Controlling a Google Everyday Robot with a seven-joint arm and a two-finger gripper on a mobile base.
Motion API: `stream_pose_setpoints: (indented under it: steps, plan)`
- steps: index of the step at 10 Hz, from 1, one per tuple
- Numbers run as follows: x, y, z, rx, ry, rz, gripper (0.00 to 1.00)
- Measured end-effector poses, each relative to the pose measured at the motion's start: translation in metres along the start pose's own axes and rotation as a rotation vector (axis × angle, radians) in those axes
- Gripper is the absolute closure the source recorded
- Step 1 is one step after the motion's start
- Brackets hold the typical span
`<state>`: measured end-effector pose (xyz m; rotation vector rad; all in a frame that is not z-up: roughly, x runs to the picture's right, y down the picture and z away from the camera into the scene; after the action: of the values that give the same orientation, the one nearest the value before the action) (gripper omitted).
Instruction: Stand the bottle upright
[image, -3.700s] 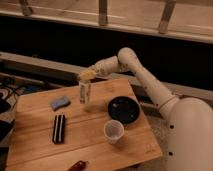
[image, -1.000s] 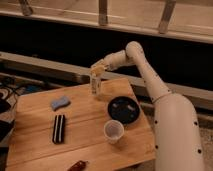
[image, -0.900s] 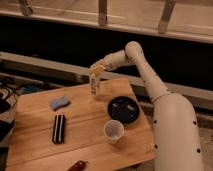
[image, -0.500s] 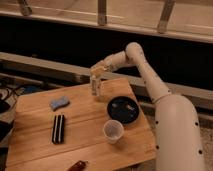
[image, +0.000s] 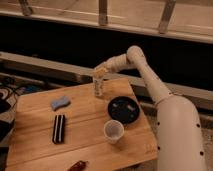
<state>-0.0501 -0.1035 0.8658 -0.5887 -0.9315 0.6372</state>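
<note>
The bottle (image: 98, 88) is small, slim and clear with a whitish label. It stands upright on the wooden table (image: 85, 142) near the back edge, just left of the black plate. My gripper (image: 101, 72) is directly over the bottle's top, at or touching the cap. The arm reaches in from the right, across the back of the table.
A black plate (image: 124, 109) lies right of the bottle, and a white paper cup (image: 114, 131) stands in front of the plate. A blue sponge (image: 60, 102) and a black bar-shaped object (image: 59, 128) lie to the left. A small reddish object (image: 77, 165) lies at the front edge.
Over the last few seconds the gripper and bottle moved right and toward the back of the table. In the last second they have moved slightly further right.
</note>
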Motion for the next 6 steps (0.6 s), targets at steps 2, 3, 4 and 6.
stream_pose_setpoints:
  steps: [2, 3, 4, 6]
  plan:
    - [0.0045, -0.0032, 0.0021, 0.009, -0.021, 0.008, 0.94]
    - [0.0036, -0.0030, 0.0050, 0.008, -0.031, 0.010, 0.91]
    - [0.0033, -0.0024, 0.0072, 0.005, -0.035, 0.009, 0.84]
    - [0.0020, -0.0032, 0.0072, 0.004, -0.042, 0.011, 0.63]
